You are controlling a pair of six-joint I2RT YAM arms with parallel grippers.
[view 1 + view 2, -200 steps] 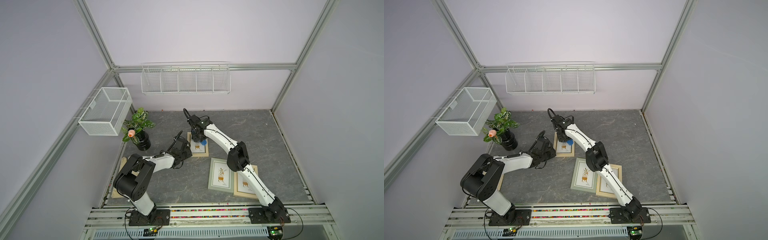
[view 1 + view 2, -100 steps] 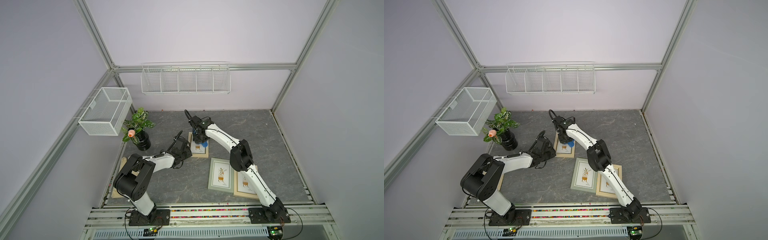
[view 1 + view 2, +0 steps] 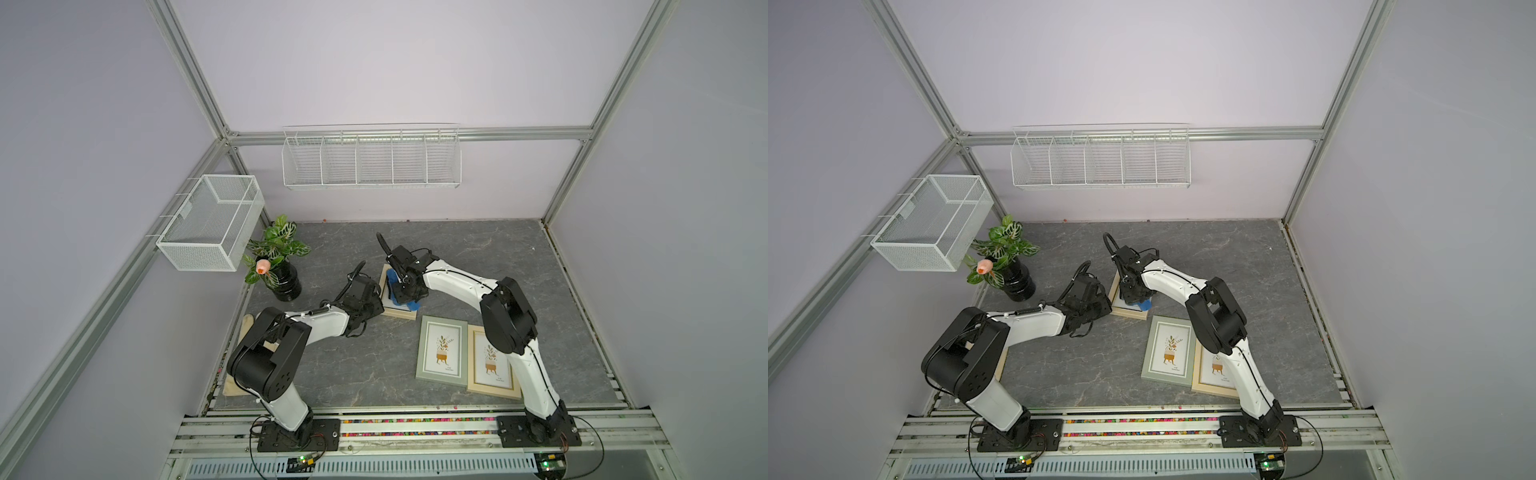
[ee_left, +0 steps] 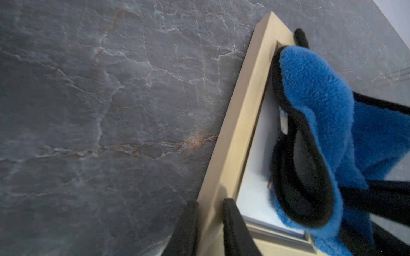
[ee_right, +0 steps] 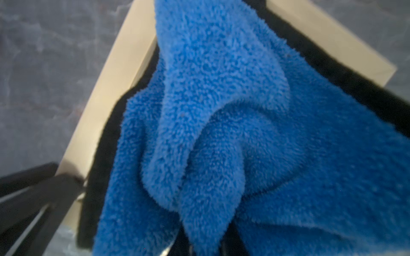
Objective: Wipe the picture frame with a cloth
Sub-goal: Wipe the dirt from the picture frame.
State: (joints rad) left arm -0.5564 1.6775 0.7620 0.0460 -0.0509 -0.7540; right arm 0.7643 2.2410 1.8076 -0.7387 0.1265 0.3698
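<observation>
Left fingers [image 4: 231,226]: clenched on one side rail of the picture frame [image 4: 235,133], close to a corner. One finger sits on the rail's outer face and the other on its inner lip.
Right fingers [image 5: 233,243]: clenched on a bunched fold of the cloth [image 5: 221,110]. Only their dark tips show under the plush, and they are blurred.
Cloth, make: royal-blue plush with a thin dark edge, crumpled into folds.
Cloth, position: it hangs from the right fingers and lies on the glazed face of the picture frame. In the left wrist view the cloth [image 4: 315,99] reaches the far inner corner of the moulding. In both top views a blue patch of it [image 3: 412,306] [image 3: 1145,306] shows below the right wrist.
Contact: the cloth touches the glass and the inner lip of the rail. How hard it bears down cannot be told.
Picture frame, position: a light-wood moulding lying on the grey marbled table [image 3: 478,257], near its middle, between the two wrists. Its near rail is clear in both top views [image 3: 399,314] [image 3: 1129,312].
Other frames: a grey-green frame [image 3: 442,351] and a second beige frame [image 3: 494,368] lie flat, side by side and touching. They are nearer the arm bases and apart from the picture frame. The right arm crosses above the second beige frame.
Potted plant [image 3: 280,266]: upright at the far left of the table, well apart from the work.
</observation>
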